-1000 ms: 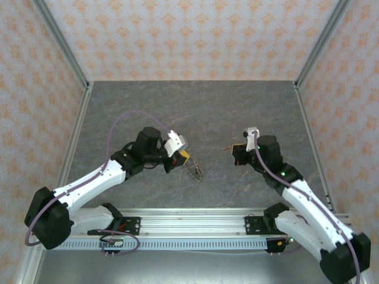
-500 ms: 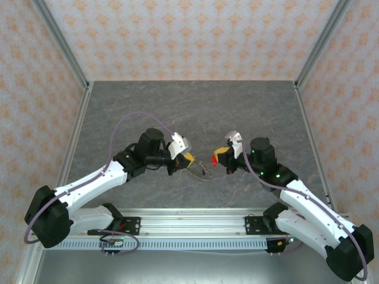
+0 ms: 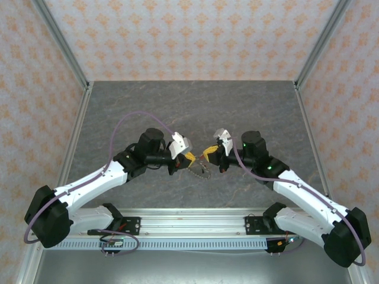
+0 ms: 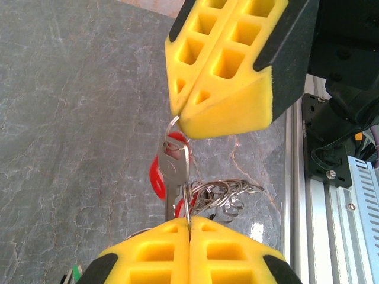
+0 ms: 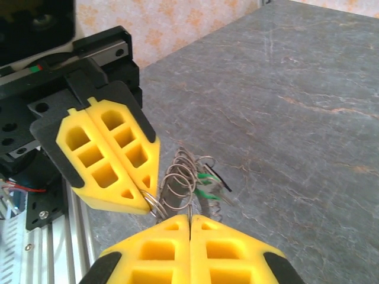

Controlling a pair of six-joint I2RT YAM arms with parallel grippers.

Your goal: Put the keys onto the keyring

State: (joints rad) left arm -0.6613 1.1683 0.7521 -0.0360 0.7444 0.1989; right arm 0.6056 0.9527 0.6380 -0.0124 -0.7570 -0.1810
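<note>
Both grippers are nearly tip to tip above the table's near middle. My left gripper (image 3: 188, 157) (image 4: 189, 223) is shut on the keyring (image 3: 199, 169) (image 4: 189, 201), a thin wire ring with a bunch of small loops (image 4: 228, 190) (image 5: 182, 171) hanging from it. My right gripper (image 3: 208, 155) (image 5: 189, 220) is shut on the small wire ring of a silver key with a red tag (image 4: 157, 177), which hangs right against the keyring. A green-headed key (image 5: 207, 184) and a black one (image 5: 219, 179) dangle behind the loops. The right fingers (image 4: 228, 89) show in the left wrist view, the left fingers (image 5: 109, 157) in the right wrist view.
Grey marbled tabletop (image 3: 195, 106) stretches beyond the grippers, walled by patterned panels with metal posts (image 3: 59, 41). The aluminium rail (image 3: 189, 216) carrying both arm bases runs along the near edge.
My right gripper has carried the red-tagged key leftward until its tips are close to the left gripper's. The left gripper held the ring nearly still.
</note>
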